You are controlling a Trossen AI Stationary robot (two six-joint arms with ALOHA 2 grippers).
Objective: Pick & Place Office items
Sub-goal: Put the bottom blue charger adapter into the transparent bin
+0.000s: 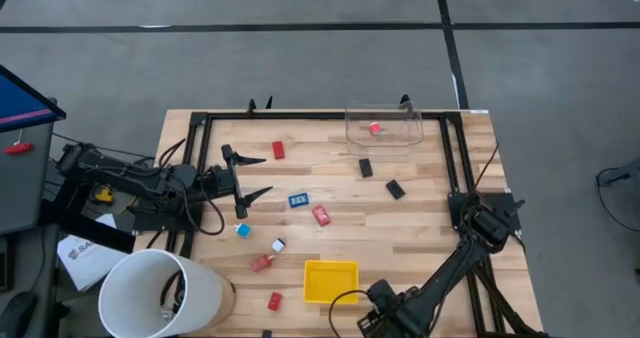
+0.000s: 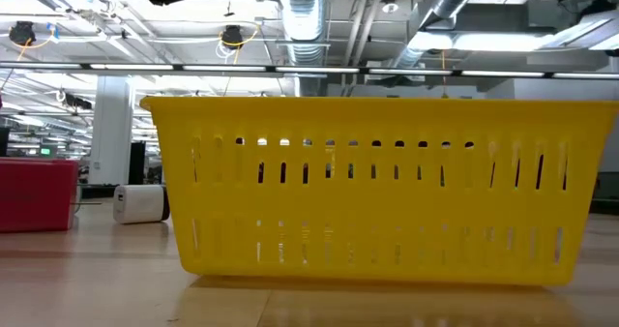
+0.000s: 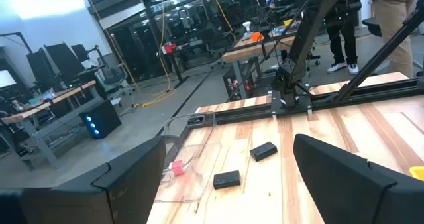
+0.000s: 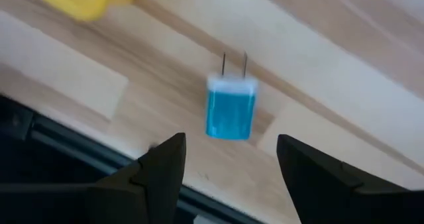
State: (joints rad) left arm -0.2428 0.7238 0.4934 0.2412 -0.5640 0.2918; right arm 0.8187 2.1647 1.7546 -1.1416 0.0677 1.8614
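**Right gripper poised over a blue plug near the table's front edge**

The right gripper (image 4: pixel 228 161) hangs with its fingers parted and nothing between them, straddling a small blue plug (image 4: pixel 230 112) that lies flat on the wooden table (image 1: pixel 430 228), prongs pointing away. That lineup suggests a pick is next. The yellow tray (image 1: pixel 330 281), slotted plastic with low walls, sits close by. The left gripper (image 1: pixel 250 178) waits wide open and empty at the table's left side. Other small blocky pieces, red, black and blue, lie scattered on the planks; one red piece (image 1: pixel 375 129) rests inside the clear plastic box (image 1: pixel 384 124).
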